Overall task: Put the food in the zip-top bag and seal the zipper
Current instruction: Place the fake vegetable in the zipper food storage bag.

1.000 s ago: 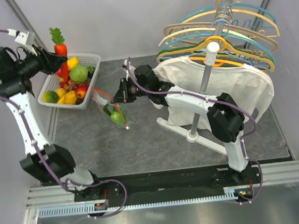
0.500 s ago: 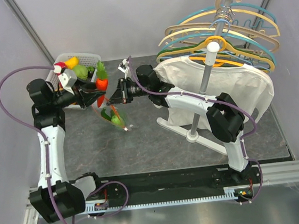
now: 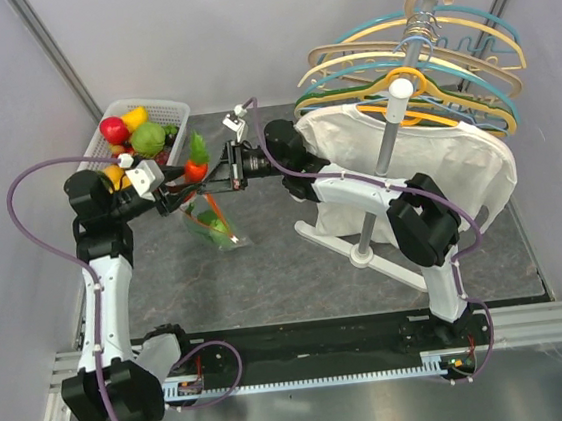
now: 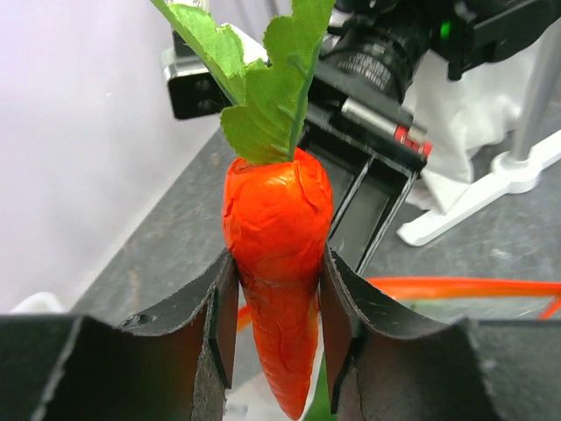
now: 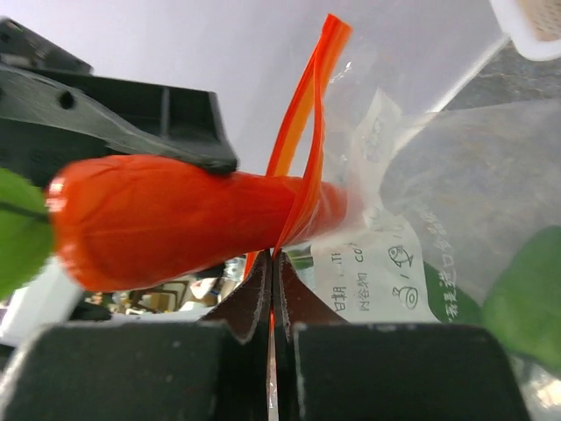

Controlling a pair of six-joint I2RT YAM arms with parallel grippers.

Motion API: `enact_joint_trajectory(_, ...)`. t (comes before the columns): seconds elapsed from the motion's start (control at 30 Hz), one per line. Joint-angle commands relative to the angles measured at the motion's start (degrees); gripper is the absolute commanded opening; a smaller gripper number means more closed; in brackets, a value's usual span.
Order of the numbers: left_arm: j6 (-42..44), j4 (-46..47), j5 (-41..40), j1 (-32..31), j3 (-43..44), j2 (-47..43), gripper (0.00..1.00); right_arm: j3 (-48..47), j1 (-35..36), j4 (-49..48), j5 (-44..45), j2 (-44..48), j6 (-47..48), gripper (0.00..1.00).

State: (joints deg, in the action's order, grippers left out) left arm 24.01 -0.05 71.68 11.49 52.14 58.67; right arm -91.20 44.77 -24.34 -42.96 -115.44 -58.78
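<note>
My left gripper (image 3: 185, 172) is shut on an orange toy carrot (image 4: 276, 254) with green leaves (image 3: 196, 144), tip pointing down into the mouth of the zip-top bag (image 3: 212, 223). My right gripper (image 3: 219, 177) is shut on the bag's red-orange zipper strip (image 5: 302, 114) and holds the bag hanging above the table. In the right wrist view the carrot (image 5: 175, 219) lies across the strip with its tip inside the clear plastic. A green piece (image 5: 526, 298) sits lower in the bag. More toy fruit (image 3: 142, 135) lies in the white basket (image 3: 175, 108).
A stand with a white cloth (image 3: 427, 160) and several coloured hangers (image 3: 416, 56) fills the right half; its white base (image 3: 361, 252) reaches toward the middle. The basket stands at the back left by the wall.
My left arm has swung from the basket toward the bag with the carrot, lowering and tilting it until its tip entered the bag's mouth. My right gripper has kept holding the strip.
</note>
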Motion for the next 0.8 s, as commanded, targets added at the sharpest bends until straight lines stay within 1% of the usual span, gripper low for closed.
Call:
enact_joint_trajectory(0.0,6.2,2.3,-4.9,0.2,-2.7,-3.4,0.29,0.4,-0.5,-10.6,-2.7,1.5,-5.6,0.0)
enact_joint_trajectory(0.1,6.4,2.8,-5.8,0.8,-3.4,-4.0,0.3,0.8,-0.5,-11.4,-2.8,1.5,-6.1,0.0)
enact_joint_trajectory(0.17,6.4,2.7,-6.2,1.3,-3.6,-4.4,0.34,1.0,-0.5,-11.6,-2.9,1.6,-6.1,0.0)
enact_joint_trajectory(0.2,6.5,1.9,-6.8,1.6,-3.6,-4.5,0.44,1.1,-0.5,-11.7,-3.0,1.7,-6.1,0.0)
enact_joint_trajectory(0.27,7.3,1.5,-8.7,1.7,-3.8,-5.3,0.52,1.3,-0.6,-11.9,-3.1,1.9,-6.1,0.0)
enact_joint_trajectory(0.3,7.2,1.2,-8.8,2.0,-3.6,-5.6,0.62,1.4,-0.6,-11.9,-3.1,1.8,-5.9,0.0)
enact_joint_trajectory(0.33,6.9,0.6,-8.7,2.7,-3.4,-5.9,0.71,1.5,-0.7,-11.9,-3.1,1.8,-5.8,0.0)
enact_joint_trajectory(0.37,5.9,0.4,-7.5,3.0,-3.1,-6.1,0.78,1.5,-0.6,-11.8,-3.2,1.7,-5.7,0.0)
enact_joint_trajectory(0.4,5.9,0.4,-6.5,3.4,-2.2,-6.2,0.83,1.5,-0.6,-11.8,-3.2,1.6,-5.6,0.0)
enact_joint_trajectory(0.43,6.1,-3.1,-5.5,3.9,-1.6,-6.5,0.89,1.5,-0.6,-11.8,-3.2,1.5,-5.6,0.0)
enact_joint_trajectory(0.47,6.4,-3.9,-4.6,4.0,-1.2,-6.8,0.96,1.5,-0.7,-11.9,-3.3,1.4,-5.6,0.0)
enact_joint_trajectory(0.5,6.2,-4.6,-4.5,4.1,-0.5,-6.9,0.98,1.4,-0.7,-11.8,-3.4,1.4,-5.5,0.0)
enact_joint_trajectory(0.6,4.5,-6.9,-3.8,4.9,1.3,-7.6,0.99,1.4,-0.7,-11.8,-3.5,1.3,-5.0,0.0)
enact_joint_trajectory(0.7,0.0,-7.4,-4.5,6.6,3.4,-7.2,0.98,1.5,-0.7,-12.0,-4.1,1.2,-5.0,0.0)
enact_joint_trajectory(0.77,-5.5,-7.5,-4.4,8.0,4.9,-6.1,0.95,1.0,-0.7,-12.5,-4.3,1.3,-5.1,0.0)
